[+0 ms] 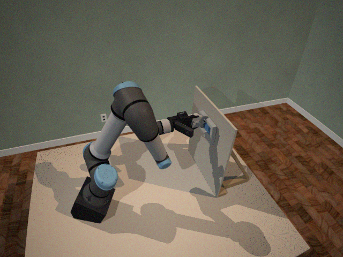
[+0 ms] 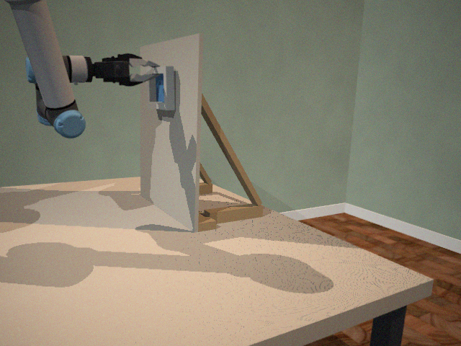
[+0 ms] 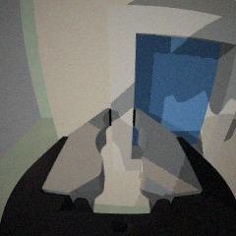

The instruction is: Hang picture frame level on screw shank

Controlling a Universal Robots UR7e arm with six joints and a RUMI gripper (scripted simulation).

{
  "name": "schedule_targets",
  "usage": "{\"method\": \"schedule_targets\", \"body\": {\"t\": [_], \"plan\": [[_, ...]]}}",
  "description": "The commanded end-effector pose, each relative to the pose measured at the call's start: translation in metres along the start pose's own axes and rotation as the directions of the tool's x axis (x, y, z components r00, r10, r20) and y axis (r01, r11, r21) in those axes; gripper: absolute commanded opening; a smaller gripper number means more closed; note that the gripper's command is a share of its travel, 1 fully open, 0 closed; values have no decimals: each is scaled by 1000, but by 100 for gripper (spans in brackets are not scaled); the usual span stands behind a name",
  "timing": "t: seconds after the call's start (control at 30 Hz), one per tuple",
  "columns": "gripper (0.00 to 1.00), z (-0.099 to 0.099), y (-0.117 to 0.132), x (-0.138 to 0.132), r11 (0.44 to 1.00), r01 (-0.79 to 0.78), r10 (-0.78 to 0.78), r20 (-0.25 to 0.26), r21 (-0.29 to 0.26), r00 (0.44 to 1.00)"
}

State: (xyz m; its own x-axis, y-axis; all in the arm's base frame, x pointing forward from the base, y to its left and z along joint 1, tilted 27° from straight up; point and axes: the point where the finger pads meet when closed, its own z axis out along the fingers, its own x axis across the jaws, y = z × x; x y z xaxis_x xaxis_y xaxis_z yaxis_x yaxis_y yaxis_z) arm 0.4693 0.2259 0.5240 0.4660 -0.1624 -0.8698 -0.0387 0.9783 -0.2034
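Grey-and-white arm [image 1: 133, 116] with blue joint caps, black base block [image 1: 80, 211], pale grey fingers [image 1: 197, 123].

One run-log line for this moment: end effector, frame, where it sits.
end effector: shut on picture frame edge | picture frame: against upright board, high up | screw: hidden | released: no
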Motion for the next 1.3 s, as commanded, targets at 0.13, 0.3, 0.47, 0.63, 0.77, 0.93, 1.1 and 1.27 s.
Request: {"method": "schedule_targets", "body": {"t": [0.13, 0.3, 0.47, 0.63, 0.77, 0.93, 1.1, 1.27], "plan": [[0, 0, 0, -1, 1000, 0, 0, 1, 0, 1000], [0, 0, 0, -1, 1000, 0, 0, 1, 0, 1000], [29, 0, 0, -1, 1000, 0, 0, 1, 0, 1000], [29, 0, 0, -1, 1000, 0, 0, 1, 0, 1000], [29, 0, 0, -1, 1000, 0, 0, 1, 0, 1000], [29, 0, 0, -1, 1000, 0, 0, 1, 0, 1000], [29, 0, 0, -1, 1000, 0, 0, 1, 0, 1000], [29, 0, 0, -1, 1000, 0, 0, 1, 0, 1000]]}}
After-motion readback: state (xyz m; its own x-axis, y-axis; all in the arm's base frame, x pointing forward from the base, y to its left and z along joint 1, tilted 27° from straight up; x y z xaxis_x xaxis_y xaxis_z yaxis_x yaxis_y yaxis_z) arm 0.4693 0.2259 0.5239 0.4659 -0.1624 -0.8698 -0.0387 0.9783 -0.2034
